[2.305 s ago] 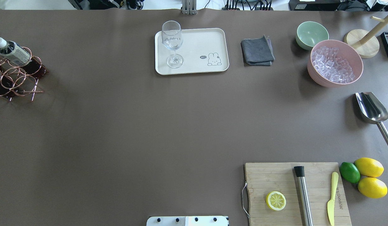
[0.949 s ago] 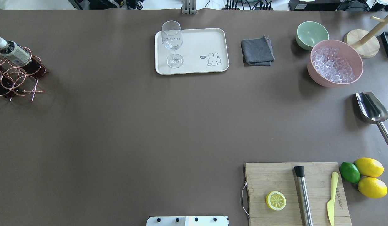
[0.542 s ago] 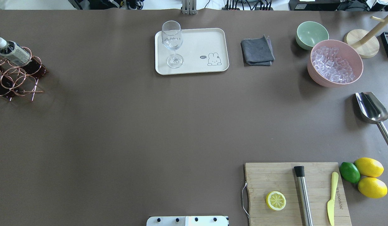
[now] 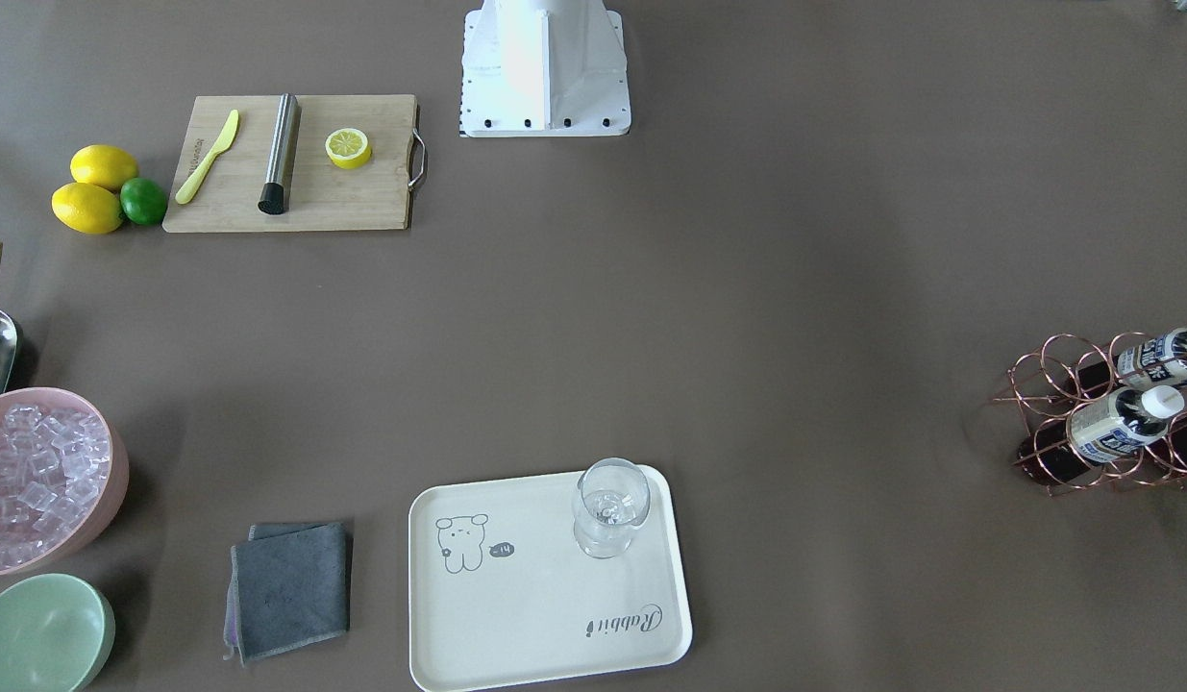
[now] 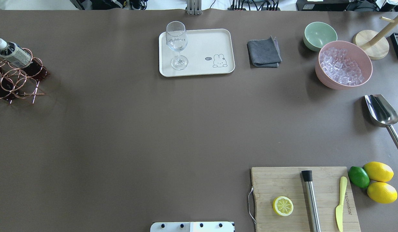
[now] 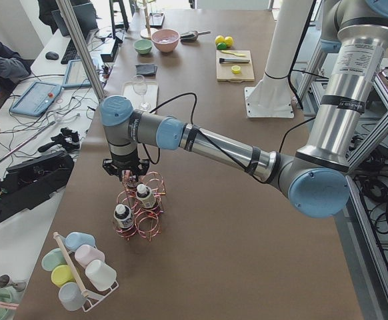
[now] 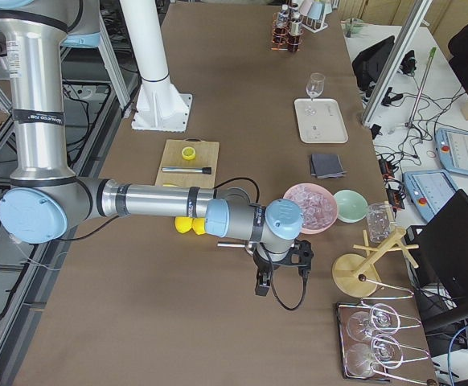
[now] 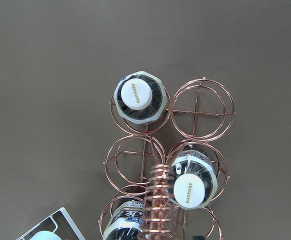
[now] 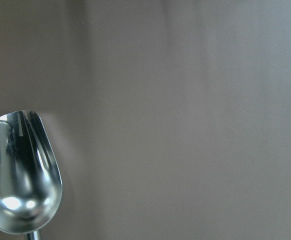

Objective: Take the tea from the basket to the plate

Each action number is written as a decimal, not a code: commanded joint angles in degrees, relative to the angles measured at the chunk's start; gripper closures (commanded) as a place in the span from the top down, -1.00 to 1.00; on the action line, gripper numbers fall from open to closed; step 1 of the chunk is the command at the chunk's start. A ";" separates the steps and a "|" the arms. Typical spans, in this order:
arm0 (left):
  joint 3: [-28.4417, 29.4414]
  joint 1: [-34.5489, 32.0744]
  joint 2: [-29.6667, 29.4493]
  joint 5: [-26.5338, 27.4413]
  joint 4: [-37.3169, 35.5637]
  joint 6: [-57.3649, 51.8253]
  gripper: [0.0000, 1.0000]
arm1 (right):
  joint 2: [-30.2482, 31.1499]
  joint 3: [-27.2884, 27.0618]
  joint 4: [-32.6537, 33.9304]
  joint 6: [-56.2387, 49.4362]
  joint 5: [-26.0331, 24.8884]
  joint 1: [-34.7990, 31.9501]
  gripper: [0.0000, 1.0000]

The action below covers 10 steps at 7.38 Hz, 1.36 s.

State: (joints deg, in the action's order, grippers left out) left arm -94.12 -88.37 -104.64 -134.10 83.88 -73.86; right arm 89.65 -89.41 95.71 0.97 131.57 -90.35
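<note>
The copper wire basket (image 5: 16, 80) stands at the far left edge of the overhead view, the right edge of the front view (image 4: 1054, 384) and the middle of the left wrist view (image 8: 201, 105). It holds three tea bottles with white caps (image 8: 140, 97) (image 8: 190, 181) (image 8: 125, 220); one leans out in the overhead view (image 5: 12, 53). The cream plate (image 5: 202, 45) lies at the back middle and bears a stemmed glass (image 5: 177, 45). My left gripper (image 6: 129, 175) hangs just above the basket (image 6: 141, 213); it is partly open, though I cannot tell whether it is moving. My right gripper (image 7: 282, 273) hovers by the scoop; it is open.
A pink bowl of ice (image 5: 344, 64), a green bowl (image 5: 319, 35), a grey cloth (image 5: 264, 53) and a metal scoop (image 5: 381, 111) lie at the right. A cutting board (image 5: 276, 183) carries a lemon half, muddler and knife. A cup rack (image 6: 81, 270) stands beside the basket.
</note>
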 commanded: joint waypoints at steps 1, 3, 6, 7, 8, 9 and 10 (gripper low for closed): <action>-0.01 0.04 0.23 0.07 -0.21 -1.36 -1.00 | -0.09 -0.06 -0.09 0.00 -0.09 0.00 1.00; -0.19 -0.05 0.05 0.77 -0.21 -1.81 -1.00 | -0.09 -0.06 -0.09 0.00 0.00 0.00 1.00; -0.97 -0.05 -0.21 0.77 -0.38 -1.63 -1.00 | 0.00 -0.06 0.00 0.00 0.09 0.00 1.00; -2.20 -0.05 -0.39 0.77 -3.78 -1.29 -1.00 | 0.00 0.29 0.00 0.09 0.09 0.09 1.00; -2.90 0.04 -0.47 0.77 -4.25 -1.02 -1.00 | 0.00 0.47 0.00 0.09 0.09 0.00 1.00; -4.48 0.30 -0.56 0.77 -4.25 -0.24 -1.00 | 0.00 0.47 0.00 0.09 0.26 0.00 1.00; -6.76 1.17 -0.48 0.86 -4.34 0.90 -1.00 | 0.00 0.38 -0.09 0.09 0.09 0.26 1.00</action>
State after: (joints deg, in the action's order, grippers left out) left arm -97.73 -88.16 -105.11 -133.32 79.96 -74.49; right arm 89.64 -89.02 95.71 1.05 131.73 -90.32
